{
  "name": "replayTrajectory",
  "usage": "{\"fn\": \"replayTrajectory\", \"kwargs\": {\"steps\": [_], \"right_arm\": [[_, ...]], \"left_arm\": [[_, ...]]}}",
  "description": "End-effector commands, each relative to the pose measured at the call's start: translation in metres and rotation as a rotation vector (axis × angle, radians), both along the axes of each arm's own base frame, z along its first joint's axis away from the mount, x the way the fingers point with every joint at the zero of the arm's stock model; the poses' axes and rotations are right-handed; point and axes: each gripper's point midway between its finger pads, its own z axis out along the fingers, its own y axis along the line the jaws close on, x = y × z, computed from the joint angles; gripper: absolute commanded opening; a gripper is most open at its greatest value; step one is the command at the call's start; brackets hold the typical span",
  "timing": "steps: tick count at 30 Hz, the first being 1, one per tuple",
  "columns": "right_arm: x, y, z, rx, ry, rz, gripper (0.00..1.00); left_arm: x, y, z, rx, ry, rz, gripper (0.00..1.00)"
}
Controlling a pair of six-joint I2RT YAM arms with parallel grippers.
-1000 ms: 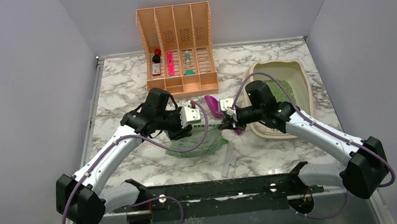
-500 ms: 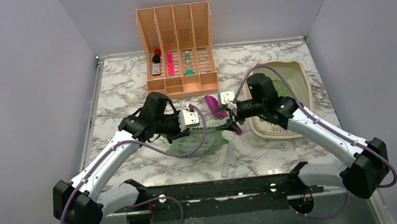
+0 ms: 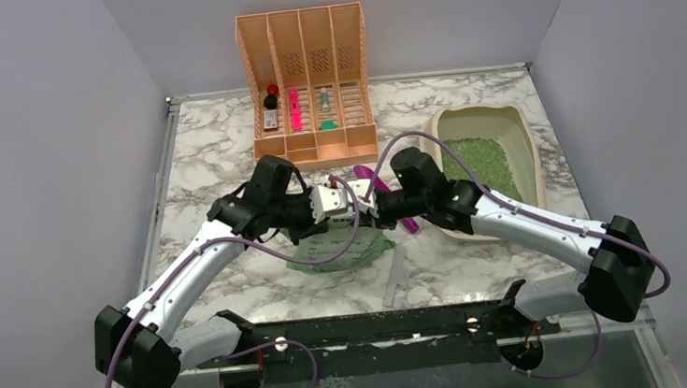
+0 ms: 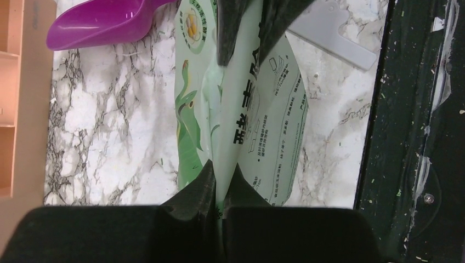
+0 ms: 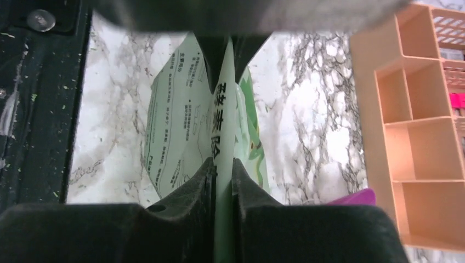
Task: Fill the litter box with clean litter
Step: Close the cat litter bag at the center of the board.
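**Two-handed grip on the litter bag.** The left gripper [image 4: 219, 182] is clamped on the upper edge of the pale green printed litter bag [image 4: 241, 126], its fingers meeting with only the film between them. The right gripper [image 5: 222, 171] pinches the same edge from the opposite side, jaws narrowed onto the plastic. In the overhead view the two wrists meet nose to nose at frame centre, and the bag's body sags onto the table just below them. Holding the edge at two facing points probably serves either to lift the bag or to pull its mouth apart for pouring; which of the two cannot be told. The litter box [image 3: 478, 111] sits at centre right of the overhead view, apart from the bag. Clean litter [image 3: 479, 159] covers part of its floor, so filling appears begun but not complete. A purple scoop [image 4: 98, 24] lies just beside the bag, toward the peach file organizer [image 3: 306, 80] at upper centre. The surface is a white marble-patterned tabletop [image 3: 215, 158] enclosed by plain grey walls [image 3: 39, 183]. A dark front rail [image 4: 417, 137] is flecked with stray granules.
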Motion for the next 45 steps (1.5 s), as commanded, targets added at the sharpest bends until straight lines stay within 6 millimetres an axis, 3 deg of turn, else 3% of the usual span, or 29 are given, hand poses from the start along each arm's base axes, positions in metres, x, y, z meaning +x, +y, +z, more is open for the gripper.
{"fn": "replayTrajectory", "kwargs": {"steps": [1, 2, 3, 4, 5, 7, 8, 10, 11, 15, 16, 17, 18, 20, 21, 22, 25, 26, 29, 31, 34, 39, 45], "right_arm": [[0.021, -0.046, -0.008, -0.105, -0.07, -0.141, 0.15], [0.018, -0.053, -0.011, -0.123, -0.06, -0.132, 0.17], [0.017, -0.059, -0.012, -0.138, -0.055, -0.131, 0.3], [0.017, -0.064, -0.013, -0.151, -0.057, -0.143, 0.48], [0.016, -0.067, -0.014, -0.165, -0.061, -0.145, 0.52], [0.016, -0.071, -0.011, -0.168, -0.078, -0.15, 0.37], [0.016, -0.071, -0.009, -0.164, -0.08, -0.151, 0.2], [0.014, -0.073, -0.009, -0.167, -0.076, -0.136, 0.04], [0.015, -0.074, -0.011, -0.174, -0.072, -0.141, 0.01], [0.023, -0.084, -0.015, -0.199, -0.045, -0.174, 0.01], [0.026, -0.086, -0.011, -0.179, -0.044, -0.192, 0.12], [0.029, -0.087, -0.007, -0.155, -0.043, -0.209, 0.32], [0.029, -0.087, -0.001, -0.124, -0.049, -0.216, 0.42], [0.026, -0.085, 0.006, -0.077, -0.032, -0.21, 0.27], [0.025, -0.085, 0.009, -0.058, -0.007, -0.215, 0.09], [0.024, -0.086, 0.01, -0.049, 0.014, -0.215, 0.02], [0.019, -0.087, 0.012, -0.023, 0.041, -0.208, 0.01], [0.018, -0.085, 0.017, 0.008, 0.042, -0.217, 0.03], [0.023, -0.087, 0.039, 0.127, 0.045, -0.324, 0.44], [0.033, -0.095, 0.053, 0.219, 0.061, -0.47, 0.61], [0.05, -0.117, 0.069, 0.338, 0.105, -0.72, 0.77], [0.043, -0.132, 0.064, 0.455, 0.335, -0.933, 0.81], [0.014, -0.134, 0.025, 0.41, 0.64, -1.044, 0.79]], "left_arm": [[0.007, 0.015, 0.005, 0.034, -0.033, 0.071, 0.0], [0.007, 0.017, 0.003, 0.038, -0.029, 0.079, 0.0], [0.008, 0.019, 0.001, 0.039, -0.022, 0.086, 0.0], [0.008, 0.019, -0.001, 0.037, -0.014, 0.086, 0.0], [0.008, 0.02, -0.001, 0.035, -0.01, 0.087, 0.0], [0.007, 0.02, 0.0, 0.028, -0.011, 0.086, 0.0], [0.007, 0.02, 0.001, 0.026, -0.014, 0.084, 0.0], [0.008, 0.021, 0.002, 0.025, -0.022, 0.084, 0.0], [0.009, 0.021, 0.003, 0.024, -0.024, 0.086, 0.0], [0.01, 0.023, 0.004, 0.024, -0.033, 0.095, 0.0], [0.01, 0.024, 0.005, 0.024, -0.037, 0.097, 0.0], [0.01, 0.024, 0.005, 0.021, -0.038, 0.097, 0.0], [0.01, 0.024, 0.006, 0.019, -0.039, 0.095, 0.0], [0.009, 0.023, 0.006, 0.015, -0.036, 0.09, 0.0], [0.009, 0.022, 0.006, 0.012, -0.033, 0.087, 0.0], [0.009, 0.021, 0.007, 0.009, -0.034, 0.085, 0.0], [0.009, 0.019, 0.009, -0.002, -0.033, 0.072, 0.0], [0.009, 0.018, 0.011, -0.006, -0.035, 0.068, 0.0], [0.011, 0.016, 0.012, -0.01, -0.038, 0.066, 0.1], [0.013, 0.014, 0.014, -0.018, -0.041, 0.068, 0.27], [0.018, 0.01, 0.022, -0.044, -0.055, 0.077, 0.45], [0.032, 0.005, 0.037, -0.074, -0.078, 0.127, 0.58], [0.046, 0.004, 0.04, -0.066, -0.084, 0.169, 0.66]]}}
